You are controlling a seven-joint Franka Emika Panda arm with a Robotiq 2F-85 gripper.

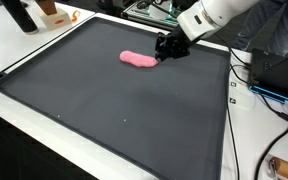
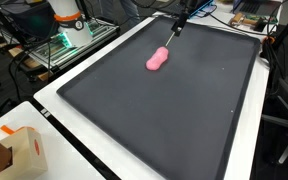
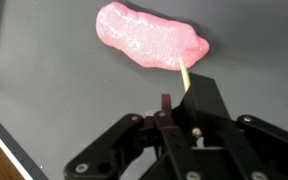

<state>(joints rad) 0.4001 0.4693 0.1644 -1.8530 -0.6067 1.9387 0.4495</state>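
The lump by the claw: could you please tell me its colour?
Pink lump, slightly speckled; the wrist view shows it best.

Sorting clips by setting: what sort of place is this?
Likely a robotics lab: black cables beside the white table, green-lit electronic equipment nearby, and a black robot gripper holding a thin wooden stick over a dark grey mat.
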